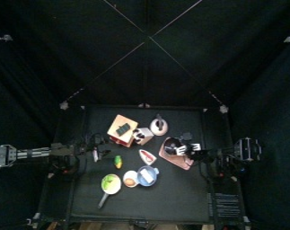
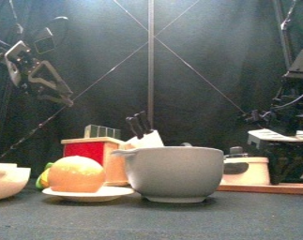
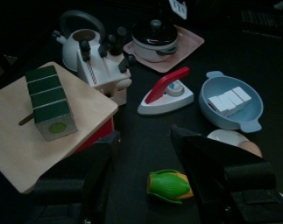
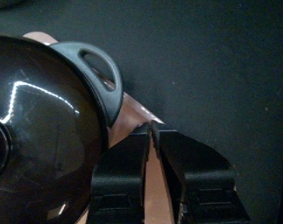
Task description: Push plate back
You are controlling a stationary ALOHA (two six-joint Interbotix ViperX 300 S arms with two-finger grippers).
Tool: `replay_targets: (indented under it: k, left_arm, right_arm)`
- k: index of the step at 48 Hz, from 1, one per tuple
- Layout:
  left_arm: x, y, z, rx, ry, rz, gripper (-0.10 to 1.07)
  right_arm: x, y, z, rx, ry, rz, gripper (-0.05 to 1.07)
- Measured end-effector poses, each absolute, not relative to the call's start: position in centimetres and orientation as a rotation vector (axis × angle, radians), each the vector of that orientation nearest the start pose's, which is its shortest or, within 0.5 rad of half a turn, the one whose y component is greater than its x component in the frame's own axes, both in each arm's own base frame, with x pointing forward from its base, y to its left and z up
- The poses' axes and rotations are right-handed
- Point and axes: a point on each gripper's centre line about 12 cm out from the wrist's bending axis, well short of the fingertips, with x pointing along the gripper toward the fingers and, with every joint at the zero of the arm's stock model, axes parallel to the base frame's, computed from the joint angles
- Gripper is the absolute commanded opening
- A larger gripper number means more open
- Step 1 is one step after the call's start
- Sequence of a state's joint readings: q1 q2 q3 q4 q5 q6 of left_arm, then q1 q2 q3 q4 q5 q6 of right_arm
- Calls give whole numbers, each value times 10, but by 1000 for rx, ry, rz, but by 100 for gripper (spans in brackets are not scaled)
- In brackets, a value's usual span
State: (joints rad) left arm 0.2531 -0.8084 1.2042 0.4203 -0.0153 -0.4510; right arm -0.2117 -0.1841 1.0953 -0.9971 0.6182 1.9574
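No legible writing on plate (image 4: 141, 122)

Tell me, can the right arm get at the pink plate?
Probably yes. The right tool is already at the plate's edge, its two jaws close either side of the rim, beside the black pot sitting on the plate. Nothing seems to be in its way.

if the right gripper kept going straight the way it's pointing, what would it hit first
Most likely the plate itself: the right gripper has its jaws at the pink edge, beside the dark pot standing on it. Depth is hard to judge, so contact is uncertain.
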Motion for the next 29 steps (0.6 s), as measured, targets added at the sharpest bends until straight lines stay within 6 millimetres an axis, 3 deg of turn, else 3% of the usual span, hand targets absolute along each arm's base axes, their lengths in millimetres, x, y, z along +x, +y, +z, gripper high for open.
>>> replay_targets:
  k: [20,29]
  left_arm:
    - [204,52,216,-80,380,250,87]
    - [204,52,216,-82,380,251,87]
  right_arm:
    - [205,-115,101,689,787,-1188,54]
    - [205,-108,118,697,730,-1180,54]
